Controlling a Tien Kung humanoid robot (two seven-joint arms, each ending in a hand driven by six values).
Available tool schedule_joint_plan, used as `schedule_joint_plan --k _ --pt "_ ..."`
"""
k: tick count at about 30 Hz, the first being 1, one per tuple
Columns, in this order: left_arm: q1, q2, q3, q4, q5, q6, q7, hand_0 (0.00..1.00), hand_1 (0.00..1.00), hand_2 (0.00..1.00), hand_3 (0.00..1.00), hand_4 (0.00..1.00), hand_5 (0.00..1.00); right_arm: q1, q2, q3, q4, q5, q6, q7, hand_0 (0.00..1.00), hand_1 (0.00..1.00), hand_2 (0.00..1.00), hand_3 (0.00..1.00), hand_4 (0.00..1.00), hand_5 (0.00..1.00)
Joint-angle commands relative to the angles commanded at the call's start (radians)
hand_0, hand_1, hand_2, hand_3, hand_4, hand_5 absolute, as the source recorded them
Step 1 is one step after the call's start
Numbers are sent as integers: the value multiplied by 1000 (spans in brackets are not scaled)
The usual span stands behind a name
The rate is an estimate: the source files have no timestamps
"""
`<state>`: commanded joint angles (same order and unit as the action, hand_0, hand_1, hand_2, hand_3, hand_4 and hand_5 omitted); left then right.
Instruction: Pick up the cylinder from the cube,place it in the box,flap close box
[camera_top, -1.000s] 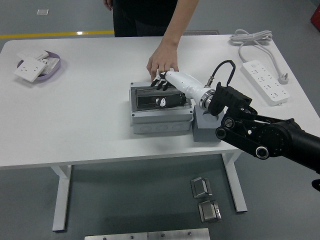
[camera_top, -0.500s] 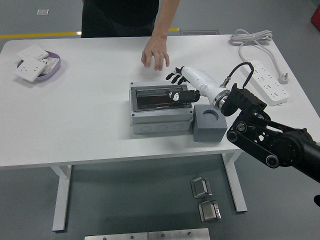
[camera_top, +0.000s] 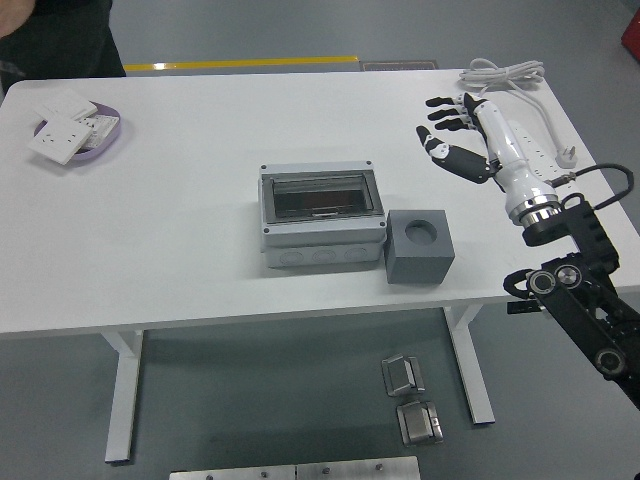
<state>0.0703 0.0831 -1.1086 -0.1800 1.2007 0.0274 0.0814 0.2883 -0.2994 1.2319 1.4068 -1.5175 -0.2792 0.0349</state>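
Floor clutter sits nearest, at the bottom of the frame: 2 small metal blocks (camera_top: 409, 398) under the table (camera_top: 180, 240) and a pale plate along the lower edge. Above them, at the lower right, the right arm's black joints rise toward the white forearm and the right hand (camera_top: 455, 140), which hangs in the upper right of the frame with its black fingers (camera_top: 440, 116) spread and nothing held. No left arm shows.

Centre frame, the grey cube (camera_top: 419, 246) stands just right of the box (camera_top: 322, 216), close beside it or touching. The cube's round socket on top looks vacant, so the cylinder is not on it. The box's dark see-through flap lies flat over its opening, and a dim shape under the flap may be the cylinder, though I cannot tell for sure.

As a judgement, all 3 steps look done. The cylinder is probably light, rigid and smooth, so it would roll or slip; a pinch across its round side near the middle would suit it best. The flap is stiff plastic on a hinge and needs only a light push at its free edge.

Farther back, a white power strip (camera_top: 536, 160) with its coiled cord lies behind the hand. At the upper left, a purple tray (camera_top: 112, 133) holds white switch plates, and a person in dark clothes (camera_top: 60, 35) stands at that corner.
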Motion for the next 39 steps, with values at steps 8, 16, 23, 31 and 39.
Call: schedule_joint_plan --k 8,16,23,31,39 --pt "6 -8 -1 0 -2 -1 -5 599 622 606 614 678 315 -97 28 204 -7 87 -16 57 661 612 626 676 662 313" --pt "12 -8 -4 0 -3 -3 -2 599 622 606 615 678 314 -116 37 276 -17 193 -1 116 662 622 629 676 661 306" --pt "12 -7 -2 0 -5 -5 -2 599 622 607 615 679 315 -116 39 287 -13 211 13 137 729 682 684 703 685 276" --pt "29 -5 7 0 -11 0 -3 599 622 606 614 678 315 -122 51 272 -13 232 6 159 767 700 708 713 710 277" --pt "42 -11 16 0 -17 5 -4 599 622 606 614 677 314 -121 88 244 -8 264 -3 192 776 706 711 713 707 277"
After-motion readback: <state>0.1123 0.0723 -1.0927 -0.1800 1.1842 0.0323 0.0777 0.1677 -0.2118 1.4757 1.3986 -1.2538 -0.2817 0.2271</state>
